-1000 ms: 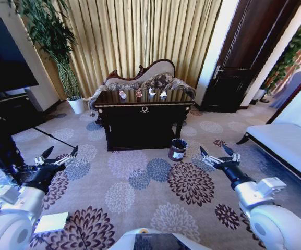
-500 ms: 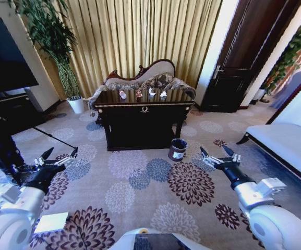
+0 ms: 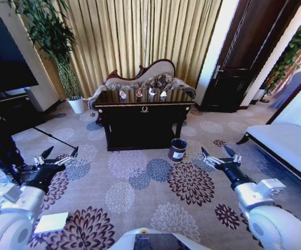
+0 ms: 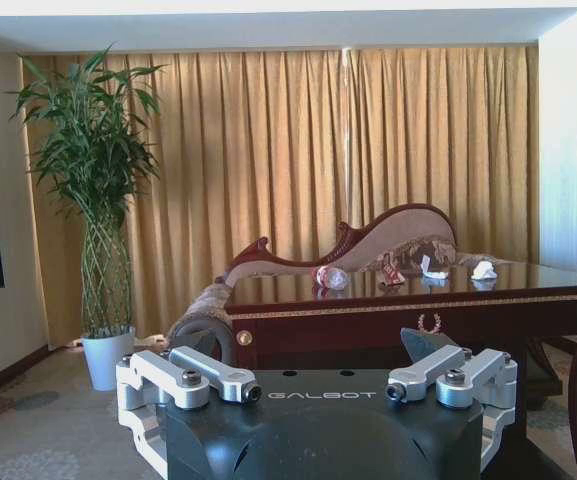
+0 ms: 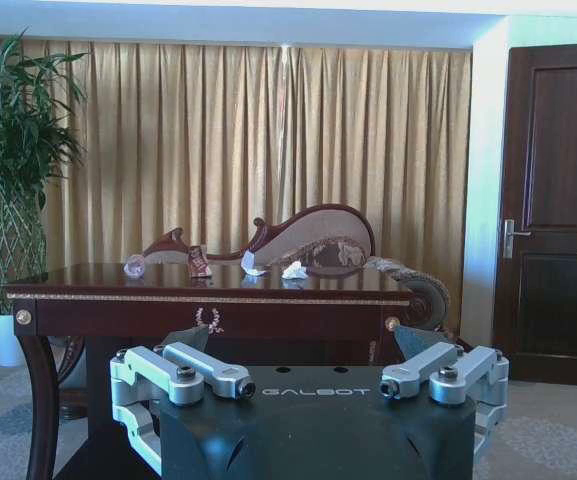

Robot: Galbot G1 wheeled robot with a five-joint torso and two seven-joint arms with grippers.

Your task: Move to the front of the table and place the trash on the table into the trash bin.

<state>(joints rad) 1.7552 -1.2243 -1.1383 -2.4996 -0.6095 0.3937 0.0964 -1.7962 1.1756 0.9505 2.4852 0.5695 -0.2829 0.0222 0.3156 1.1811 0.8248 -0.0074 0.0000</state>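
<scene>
A hotel-style room with gold curtains: the robot stands back from the desk (image 3: 142, 112) on a flower-patterned carpet (image 3: 140, 182), both arms held low and forward over the floor.

At far left a tall bamboo plant (image 3: 51, 36) rises from a white pot (image 3: 76, 105) beside the curtains. The left hand (image 3: 55, 157) hangs above the carpet, well short of the desk, its fingers spread wide and gripping nothing.

The dark, gold-trimmed desk sits at centre, a wreath emblem on its front, with a carved chaise longue (image 3: 150, 78) just behind it. The trash lies in a row along the glossy top: a clear bottle with a red cap (image 3: 122, 95) at the left end, then a reddish-brown wrapper (image 3: 139, 92), then two white scraps (image 3: 151, 91) (image 3: 163, 94). The left wrist camera picks out the same bottle (image 4: 330, 277) and wrapper (image 4: 390, 270) on the desktop.

The trash bin (image 3: 178, 149) stands on the carpet just off the desk's front right corner. The right hand (image 3: 218, 156) hovers to the right of the bin, apart from it, fingers splayed open and empty. A dark wooden door (image 3: 244, 57) closes the scene at right.
</scene>
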